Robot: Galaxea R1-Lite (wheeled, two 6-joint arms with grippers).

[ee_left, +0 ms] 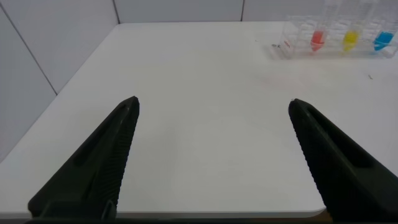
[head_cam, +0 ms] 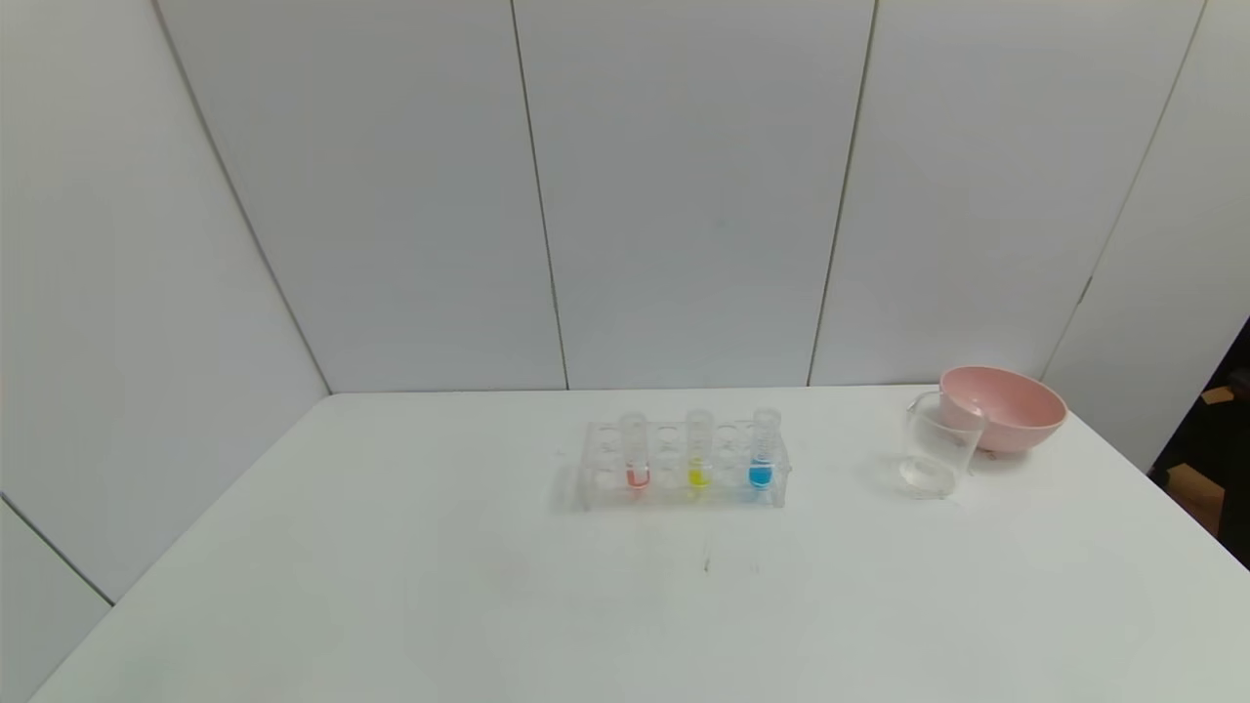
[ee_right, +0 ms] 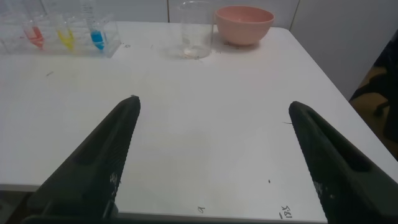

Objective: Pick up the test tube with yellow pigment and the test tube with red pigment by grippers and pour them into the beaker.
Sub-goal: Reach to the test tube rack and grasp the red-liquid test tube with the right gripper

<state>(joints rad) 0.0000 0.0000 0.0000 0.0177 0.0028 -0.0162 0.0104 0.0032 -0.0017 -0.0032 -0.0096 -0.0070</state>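
Both grippers, left (ee_left: 211, 124) and right (ee_right: 211, 124), hung spread and empty at the near edge; the upright red tube (head_cam: 637, 451) and yellow tube (head_cam: 698, 449) stood well ahead, nearer the left one.

Right gripper (ee_right: 211, 109) hangs wide open over the table (ee_right: 205, 143); beaker (ee_right: 195, 30) beside the pink bowl (ee_right: 244, 25).

A white table (head_cam: 391, 586) fills the foreground, its surface lightly scuffed with a few small dark marks. Pale grey wall panels (head_cam: 684, 195) with thin vertical seams enclose it behind and on both sides. Past the right panel's edge lies a dark gap (head_cam: 1216, 449).
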